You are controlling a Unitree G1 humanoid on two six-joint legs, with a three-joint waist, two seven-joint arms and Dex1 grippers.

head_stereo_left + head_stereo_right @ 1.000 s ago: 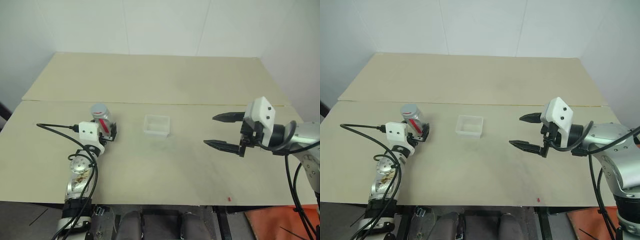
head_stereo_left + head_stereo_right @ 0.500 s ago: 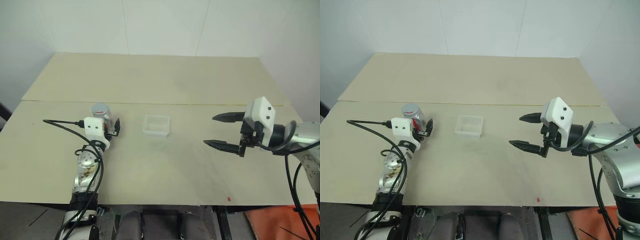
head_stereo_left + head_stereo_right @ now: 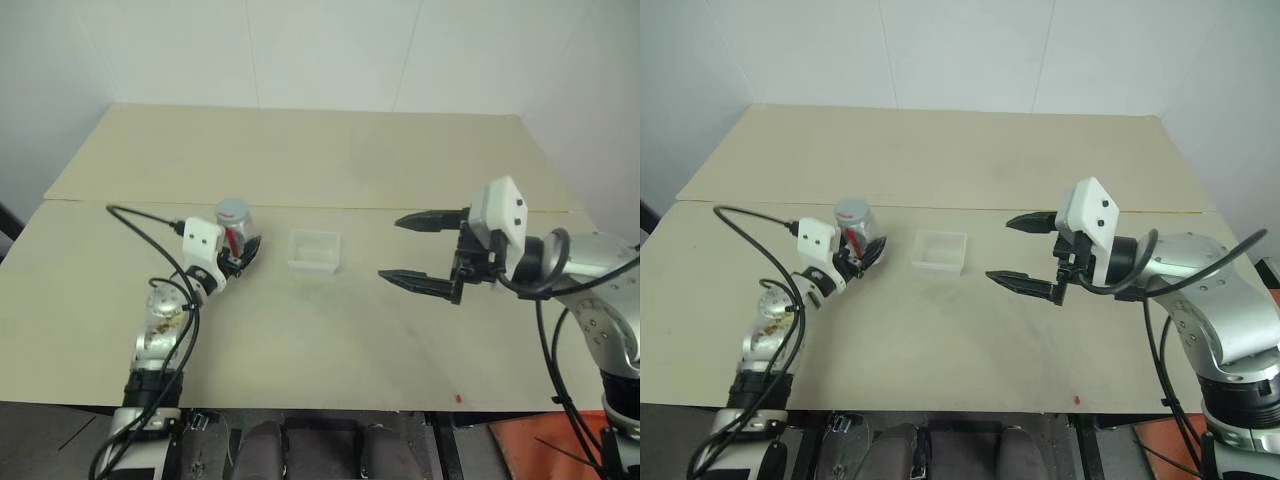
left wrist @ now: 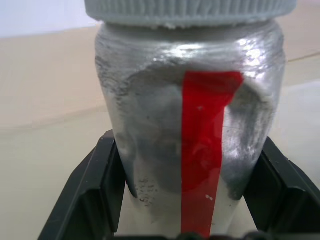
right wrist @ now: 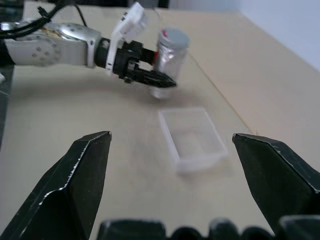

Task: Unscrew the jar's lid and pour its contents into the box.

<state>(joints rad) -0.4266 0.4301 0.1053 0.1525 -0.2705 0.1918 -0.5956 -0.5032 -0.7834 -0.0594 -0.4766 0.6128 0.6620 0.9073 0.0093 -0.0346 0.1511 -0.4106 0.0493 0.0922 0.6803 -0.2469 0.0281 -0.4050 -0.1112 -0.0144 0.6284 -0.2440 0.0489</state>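
A: Where is the small silvery-clear cylindrical jar with the red vertical label stripe (image 3: 234,231) found?

B: It is pinched upright between the two black fingers (image 4: 90,195) of the left gripper (image 3: 243,251), low on its body. In the right wrist view its base appears raised just off the pale wooden counter (image 3: 300,330), though this cannot be told for certain. The ribbed round grey screw cap (image 3: 852,210) is seen seated on top.

A: And the shallow translucent white plastic tray with a rim (image 3: 314,250)?

B: It is set on the counter just beside the jar, between the two grippers. Nothing can be made out inside it.

A: How is the right gripper (image 3: 1024,254) held?

B: Its fingers (image 5: 75,185) are spread wide and nothing is held between them. It is pointed toward the tray and the jar, near the tray but apart from it. A tiny red speck (image 3: 458,398) is seen near the counter's front edge.
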